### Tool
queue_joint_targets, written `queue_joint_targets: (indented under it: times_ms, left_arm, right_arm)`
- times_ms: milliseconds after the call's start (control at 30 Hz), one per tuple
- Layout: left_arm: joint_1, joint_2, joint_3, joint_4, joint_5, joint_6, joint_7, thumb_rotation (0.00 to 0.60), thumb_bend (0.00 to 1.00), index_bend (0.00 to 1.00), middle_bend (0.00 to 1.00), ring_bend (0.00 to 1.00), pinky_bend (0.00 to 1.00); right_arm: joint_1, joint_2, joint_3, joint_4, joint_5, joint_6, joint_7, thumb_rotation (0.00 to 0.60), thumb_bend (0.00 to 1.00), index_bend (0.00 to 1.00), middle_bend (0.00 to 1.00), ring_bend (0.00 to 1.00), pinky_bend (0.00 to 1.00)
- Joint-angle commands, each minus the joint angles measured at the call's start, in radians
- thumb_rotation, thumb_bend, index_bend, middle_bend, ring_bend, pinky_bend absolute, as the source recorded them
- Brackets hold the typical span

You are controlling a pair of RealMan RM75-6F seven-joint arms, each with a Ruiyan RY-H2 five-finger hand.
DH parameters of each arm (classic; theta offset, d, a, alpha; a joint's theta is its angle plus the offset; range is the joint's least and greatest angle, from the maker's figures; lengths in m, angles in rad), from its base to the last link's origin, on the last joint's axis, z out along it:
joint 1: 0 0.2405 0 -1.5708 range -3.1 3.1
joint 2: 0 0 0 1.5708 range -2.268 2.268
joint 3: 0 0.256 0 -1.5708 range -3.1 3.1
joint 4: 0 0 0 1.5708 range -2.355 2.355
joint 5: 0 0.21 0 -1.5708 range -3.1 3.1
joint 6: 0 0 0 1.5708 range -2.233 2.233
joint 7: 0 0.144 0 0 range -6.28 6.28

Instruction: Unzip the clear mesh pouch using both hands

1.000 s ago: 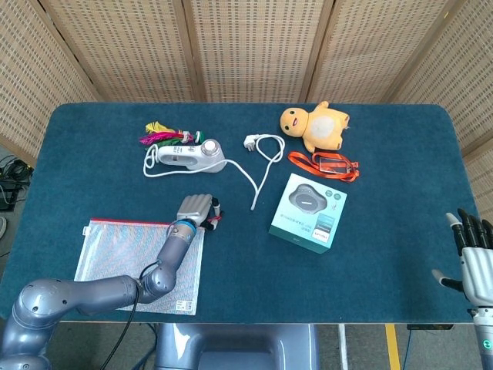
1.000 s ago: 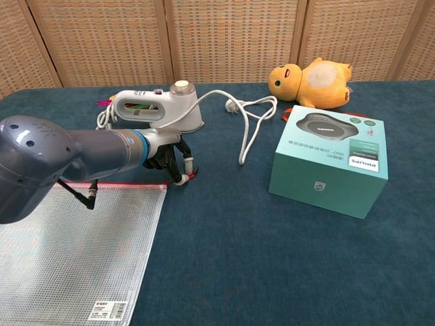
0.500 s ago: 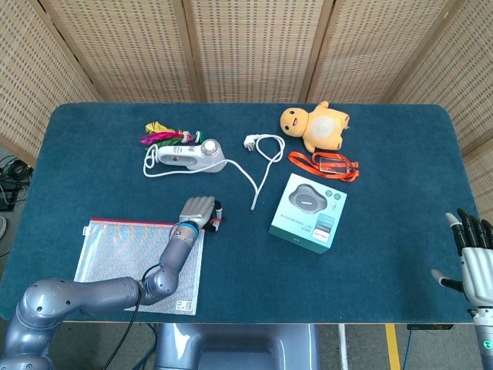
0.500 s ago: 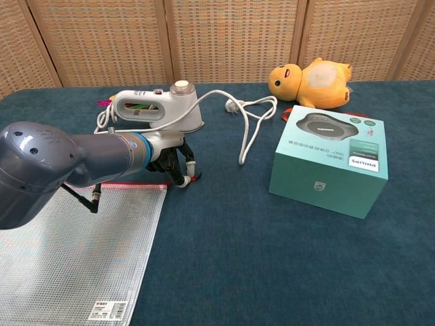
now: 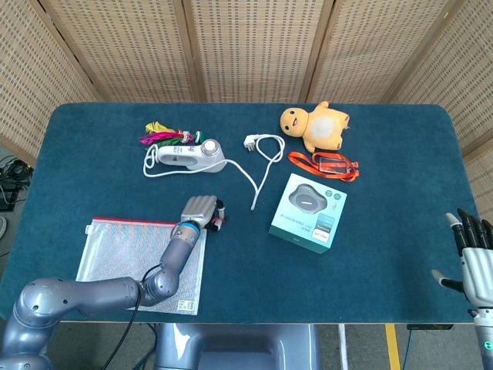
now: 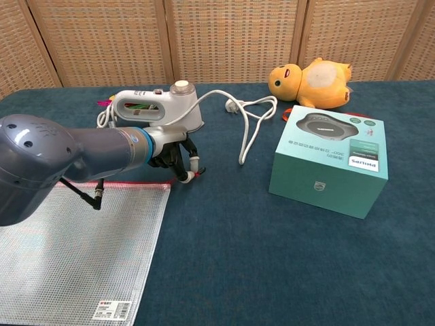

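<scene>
A: What bounds the teal box [image 5: 309, 213]?

B: Behind it lie the orange lanyard [image 5: 323, 164] and, further back, the yellow plush toy [image 5: 314, 127]. To its left, the white cord [image 5: 262, 159] trails toward the near edge, ending just short of the left hand [image 5: 199, 212].

A: Where is open cloth?

B: Right of the box, bare table [image 5: 400, 200] runs to the edge, where the right hand [image 5: 474, 258] hovers. In front of the box the cloth is likewise bare. Further left, the mesh pouch [image 5: 139, 262] and the left arm occupy the near corner; the white appliance [image 5: 185, 156] stands behind them.
</scene>
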Motion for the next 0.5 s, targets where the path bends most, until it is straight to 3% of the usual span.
queue_joint_targets:
  times_ms: [33,167,333,433,500]
  left_arm:
    - [0.008,0.034,-0.005,-0.046,0.003,0.010,-0.005,0.600,0.63,0.93,1.00,0.95,1.00]
    - [0.043,0.093,-0.014,-0.136,0.040,0.021,-0.051,0.600,0.63,0.94,1.00,0.95,1.00]
    - [0.113,0.181,-0.037,-0.273,0.165,0.039,-0.161,0.600,0.63,0.94,1.00,0.95,1.00]
    - [0.140,0.224,-0.042,-0.336,0.241,0.056,-0.199,0.600,0.64,0.94,1.00,0.95,1.00]
    - [0.154,0.253,-0.045,-0.380,0.283,0.068,-0.218,0.600,0.64,0.94,1.00,0.95,1.00]
  right_arm:
    - [0.001,-0.001,-0.001,0.000,-0.001,-0.002,-0.001,0.600,0.00,0.02,0.00,0.00,0.00]
    - [0.005,-0.002,-0.007,-0.001,-0.003,-0.016,0.005,0.600,0.00,0.02,0.00,0.00,0.00]
    - [0.024,0.003,-0.012,-0.003,-0.005,-0.063,0.045,0.600,0.00,0.04,0.01,0.00,0.00]
    - [0.054,0.016,0.001,-0.002,-0.001,-0.107,0.090,0.600,0.00,0.05,0.13,0.03,0.00]
    - [0.083,0.035,0.016,-0.012,0.004,-0.143,0.107,0.600,0.00,0.06,0.26,0.15,0.03]
